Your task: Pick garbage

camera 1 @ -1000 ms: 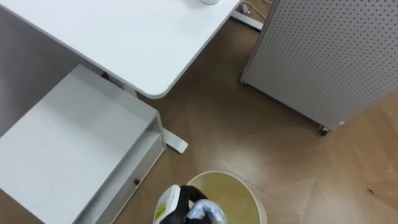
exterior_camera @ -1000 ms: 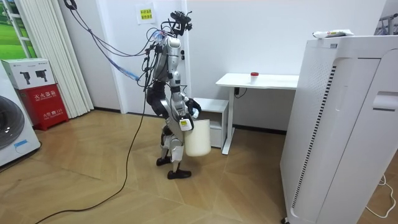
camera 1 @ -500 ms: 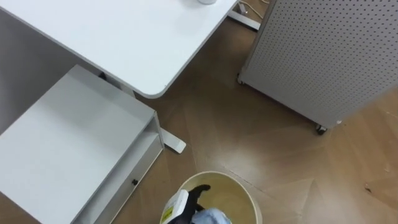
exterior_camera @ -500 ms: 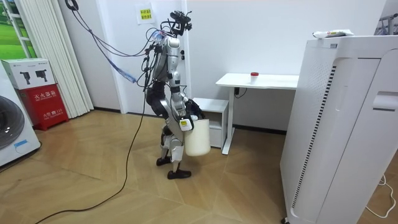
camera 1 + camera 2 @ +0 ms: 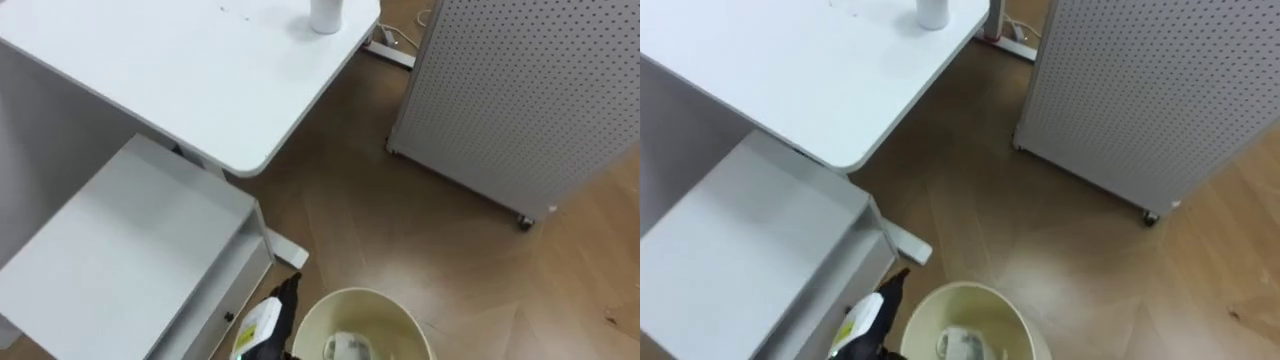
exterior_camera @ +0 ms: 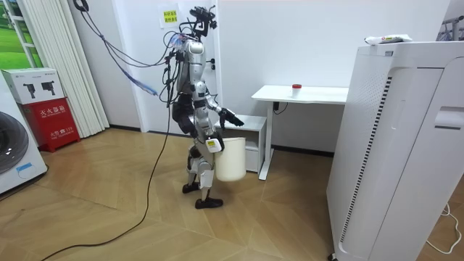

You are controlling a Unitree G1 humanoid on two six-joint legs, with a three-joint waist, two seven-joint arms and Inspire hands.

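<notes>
Robot is standing before the desk (image 5: 180, 70). The bin (image 5: 362, 293) is being held directly below its chest, off the desk's rounded near corner and just beside the low cabinet (image 5: 120, 250). The bin is not resting on the floor but being carried.

Garbage (image 5: 345, 347): a pale crumpled piece is lying on the bin's bottom, toward the near wall. The left hand is not carrying it.

Left hand (image 5: 283, 310): is hovering just outside the bin's left rim, fingers straight and reaching forward, gripping nothing. The room view is showing it raised above rim height. Judgement: it is being kept to the side so the bin's mouth is unobstructed for a look down at the piece.

Right hand (image 6: 212, 146): is hanging low at the bin's rim nearest the body. It is nearly closed, holding the bin.

Surroundings: a small upright container (image 5: 325, 15) is standing on the desk near its right edge. A perforated panel (image 5: 520, 90) on casters is standing well apart to the right.

Judgement: this piece is counting as binned, and the next move is calling for finding another.
</notes>
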